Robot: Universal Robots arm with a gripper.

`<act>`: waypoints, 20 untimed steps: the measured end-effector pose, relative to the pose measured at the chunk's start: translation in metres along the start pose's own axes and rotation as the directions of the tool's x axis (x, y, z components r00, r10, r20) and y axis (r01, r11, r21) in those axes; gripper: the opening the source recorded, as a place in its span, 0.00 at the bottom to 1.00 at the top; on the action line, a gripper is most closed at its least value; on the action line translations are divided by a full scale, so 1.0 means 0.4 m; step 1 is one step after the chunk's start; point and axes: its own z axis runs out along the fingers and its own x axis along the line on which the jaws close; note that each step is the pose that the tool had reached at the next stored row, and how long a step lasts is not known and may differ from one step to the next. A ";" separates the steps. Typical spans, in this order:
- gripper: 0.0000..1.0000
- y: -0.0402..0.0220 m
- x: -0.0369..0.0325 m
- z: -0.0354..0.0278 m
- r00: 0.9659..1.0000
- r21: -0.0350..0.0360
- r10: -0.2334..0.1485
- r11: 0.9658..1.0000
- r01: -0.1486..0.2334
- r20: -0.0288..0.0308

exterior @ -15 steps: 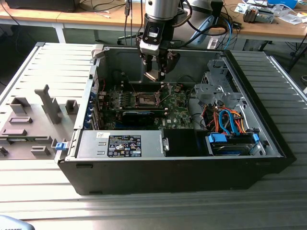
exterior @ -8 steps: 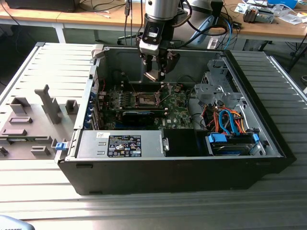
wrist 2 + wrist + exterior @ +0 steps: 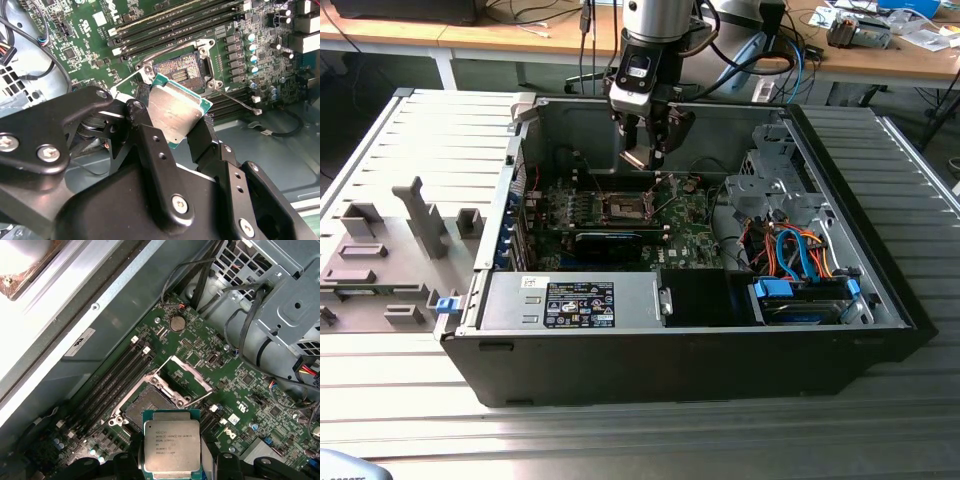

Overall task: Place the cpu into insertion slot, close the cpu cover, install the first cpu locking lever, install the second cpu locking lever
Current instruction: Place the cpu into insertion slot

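Two fingers (image 3: pixel 150 145): clamped on opposite edges of the cpu (image 3: pixel 177 112), one on each side. An edge grip of this kind probably keeps pressure off the metal face.
Cpu position: held in the air inside the computer case (image 3: pixel 670 370), above the green motherboard (image 3: pixel 690 235) and not touching it. In the exterior view it hangs over the insertion slot (image 3: pixel 623 208), clearly apart from it.
Cpu attitude: metal face turned towards both wrist cameras. In the second wrist view it looks tilted against the board, so it is not yet level with the socket.
Insertion slot: bare, with its dark centre exposed (image 3: pixel 145 407). Nothing is seated in it.
Cpu cover: the silvery frame (image 3: pixel 192 371) stands swung up off the socket on its right side. That leaves the way down open for the chip.
Case: lies on its side on the ribbed metal desk (image 3: pixel 620 430) with the open side up. This lets the arm reach in from above.
Task stage: by my judgement the first step is under way; the cover is not closed.
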 end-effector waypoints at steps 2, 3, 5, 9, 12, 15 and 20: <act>0.55 0.000 0.000 0.000 1.000 0.000 0.003 1.000 -0.003 0.000; 0.55 0.000 0.000 0.000 1.000 0.000 0.005 1.000 -0.005 0.000; 0.55 0.000 0.000 0.000 1.000 0.000 0.007 1.000 -0.007 0.000; 0.55 0.000 0.000 0.000 1.000 0.000 0.011 1.000 -0.011 0.000; 0.55 0.000 0.000 0.000 1.000 0.000 0.016 1.000 -0.016 0.000; 0.55 0.000 0.000 0.000 1.000 0.000 0.020 1.000 -0.020 0.000; 0.55 0.000 0.000 0.000 1.000 0.000 0.026 1.000 -0.026 0.000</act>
